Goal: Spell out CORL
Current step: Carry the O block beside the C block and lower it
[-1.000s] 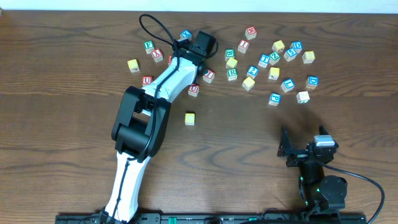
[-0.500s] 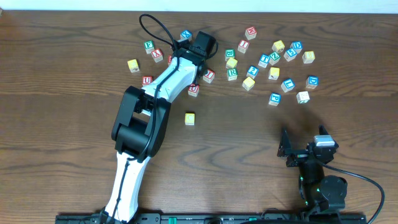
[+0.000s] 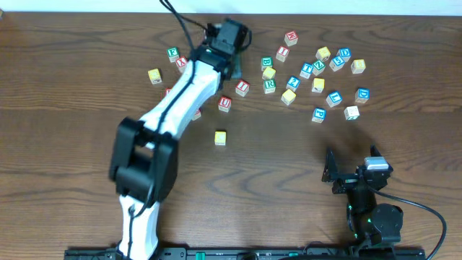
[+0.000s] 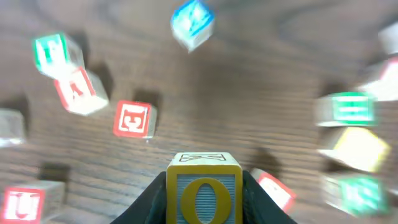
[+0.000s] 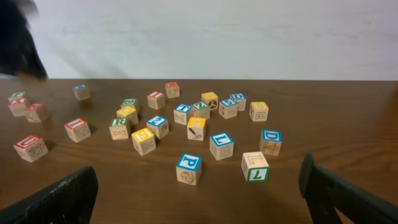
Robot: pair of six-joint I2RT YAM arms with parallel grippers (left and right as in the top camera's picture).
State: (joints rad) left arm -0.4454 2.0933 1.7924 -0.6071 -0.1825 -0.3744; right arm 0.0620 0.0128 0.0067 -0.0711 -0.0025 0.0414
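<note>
My left gripper (image 4: pixel 204 208) is shut on a yellow-edged block with a yellow O on blue (image 4: pixel 204 190) and holds it above the table. In the overhead view the left gripper (image 3: pixel 235 66) is at the far middle, among the left cluster of blocks, and the arm hides the O block. A lone yellow block (image 3: pixel 220 137) lies mid-table; its letter is unreadable. A green R block (image 3: pixel 269 85) (image 5: pixel 119 127) and a white L block (image 3: pixel 351 113) (image 5: pixel 255 166) lie in the right cluster. My right gripper (image 3: pixel 346 173) (image 5: pixel 199 199) is open and empty near the front right.
Several letter blocks are scattered along the far side: red and green ones at the left (image 3: pixel 182 63), blue and yellow ones at the right (image 3: pixel 333 97). A white L block is nearest the right gripper. A black cable (image 3: pixel 177 18) loops by the left wrist.
The left arm has risen and swung toward the far edge, its elbow shifting left, with the O block held in its jaws. The right arm has not moved.
</note>
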